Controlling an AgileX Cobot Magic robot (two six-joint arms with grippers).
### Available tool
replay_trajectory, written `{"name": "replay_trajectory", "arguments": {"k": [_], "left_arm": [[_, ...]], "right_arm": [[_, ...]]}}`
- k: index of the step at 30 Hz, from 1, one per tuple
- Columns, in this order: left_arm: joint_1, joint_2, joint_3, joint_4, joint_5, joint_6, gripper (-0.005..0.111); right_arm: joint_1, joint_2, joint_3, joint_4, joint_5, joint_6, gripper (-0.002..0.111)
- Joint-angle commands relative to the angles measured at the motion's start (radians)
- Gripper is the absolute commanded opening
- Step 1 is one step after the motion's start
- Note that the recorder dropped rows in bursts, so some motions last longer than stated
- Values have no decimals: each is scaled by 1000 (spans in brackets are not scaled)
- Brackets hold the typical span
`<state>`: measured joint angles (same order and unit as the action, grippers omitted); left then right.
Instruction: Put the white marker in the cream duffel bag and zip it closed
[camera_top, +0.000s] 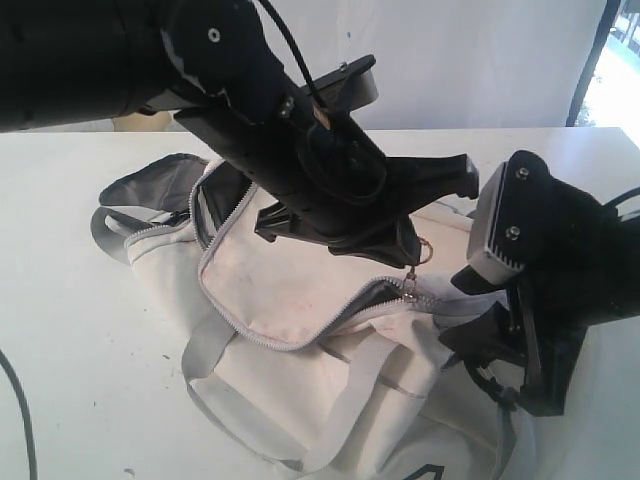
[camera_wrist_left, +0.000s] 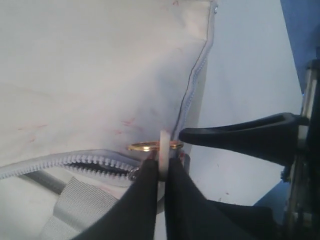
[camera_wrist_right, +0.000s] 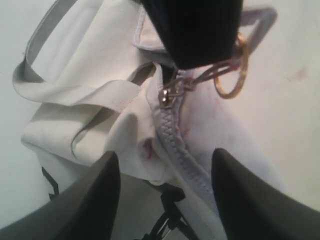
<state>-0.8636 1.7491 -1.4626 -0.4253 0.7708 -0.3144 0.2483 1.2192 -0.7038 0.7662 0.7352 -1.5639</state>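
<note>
The bag (camera_top: 290, 290) lies on the table (camera_top: 80, 330) under both my arms, its cream flap spread out and the zipper (camera_top: 240, 325) undone along the curve that runs away from my left fingers (camera_top: 405, 255). The marker shows in none of my views, so I cannot tell where it is.

My left fingers (camera_wrist_left: 150, 185) are pressed together on the white tab (camera_wrist_left: 163, 155) that hangs from the slider (camera_wrist_left: 134, 174). A gold ring (camera_wrist_left: 145, 146) sits just beyond their tips, touching the tab. To one side of them the zipper's teeth (camera_wrist_left: 85, 162) gape; straight ahead of them the cream fabric (camera_wrist_left: 90, 75) is flat, with faint pink marks.

My right fingers (camera_wrist_right: 102, 185) stand wide apart with nothing held. The closed stretch of zipper (camera_wrist_right: 180, 150) runs out between them towards the slider (camera_wrist_right: 165, 96), which lies ahead of their tips. Just past it the black left fingers (camera_wrist_right: 200, 40) hang, with the ring (camera_wrist_right: 226, 95) dangling beside them. A grey strap (camera_wrist_right: 90, 92) crosses the bag off to one side of my right fingers, and bare table (camera_wrist_right: 295, 125) lies on the other side.

From outside, my right fingers (camera_top: 500, 350) hover near the bag's end, close to the left ones but apart from them.
</note>
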Motion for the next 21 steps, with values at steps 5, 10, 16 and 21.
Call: {"name": "replay_trajectory", "arguments": {"k": [5, 10, 16, 21], "left_arm": [[4, -14, 0, -33, -10, 19, 0], [4, -16, 0, -38, 2, 25, 0], [4, -15, 0, -41, 4, 25, 0], [4, -15, 0, -41, 4, 25, 0]], "right_arm": [[1, -7, 42, 20, -60, -35, 51], [3, -7, 42, 54, -68, -85, 51], [12, 22, 43, 68, -93, -112, 51], [12, 48, 43, 107, -102, -161, 41]]}}
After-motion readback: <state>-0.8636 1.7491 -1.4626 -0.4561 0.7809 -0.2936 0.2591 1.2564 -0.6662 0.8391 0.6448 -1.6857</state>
